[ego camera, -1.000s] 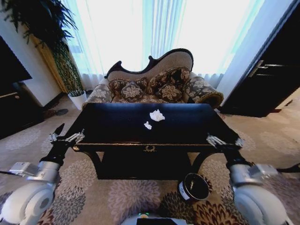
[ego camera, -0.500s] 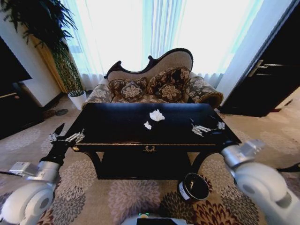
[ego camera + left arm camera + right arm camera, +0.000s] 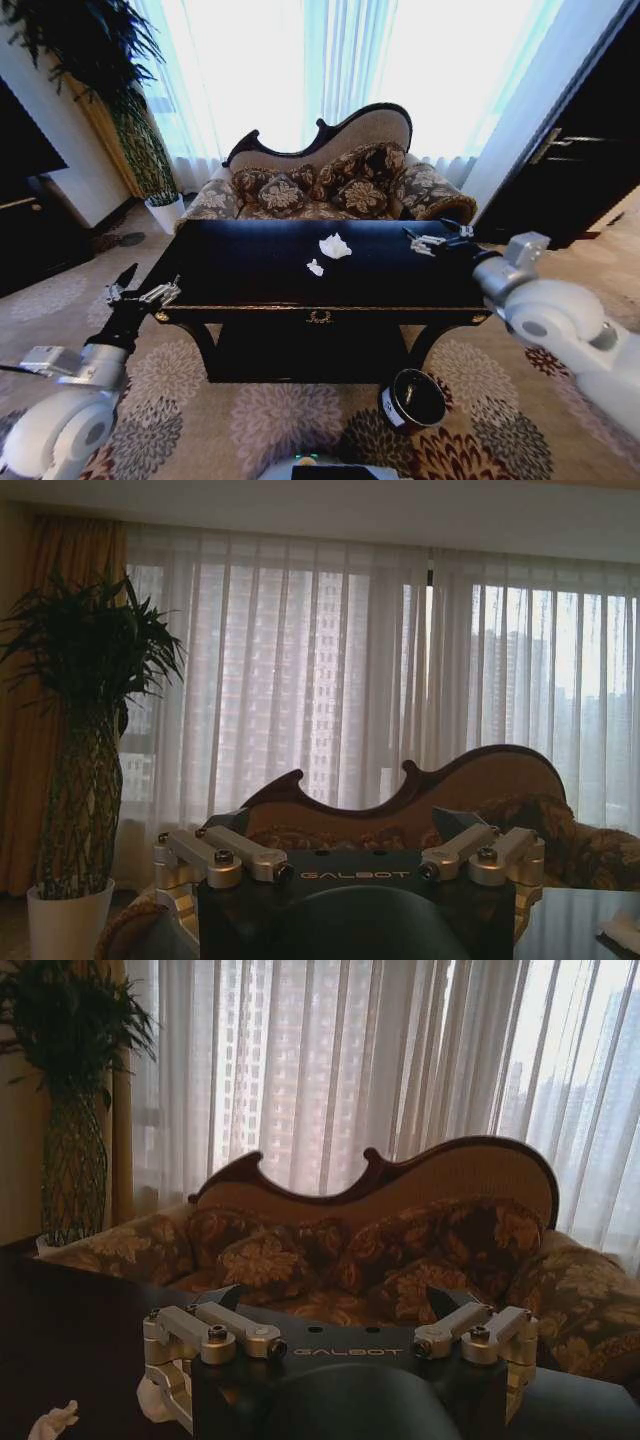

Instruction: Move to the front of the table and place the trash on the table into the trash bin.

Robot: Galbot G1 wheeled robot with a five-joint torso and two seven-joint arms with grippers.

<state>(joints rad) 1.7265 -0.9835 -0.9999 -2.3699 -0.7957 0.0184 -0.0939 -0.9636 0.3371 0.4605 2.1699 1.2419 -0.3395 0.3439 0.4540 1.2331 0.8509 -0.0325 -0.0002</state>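
Note:
The glossy black table stands right in front of me. Two white tissue wads of trash lie near its middle, a larger one and a smaller one. The smaller wad also shows in the right wrist view. On the carpet under the table's front right stands the black trash bin. My right gripper hangs open above the table's right rear, to the right of the wads. My left gripper is open and holds nothing beside the table's front left corner.
A patterned sofa stands close behind the table. A tall plant in a white pot and a dark cabinet are at the left. A dark door is at the right. Patterned carpet surrounds the table.
My right arm has risen from the table's front right corner and reached forward over the table's right rear. The left arm, the wads and the bin have stayed put.

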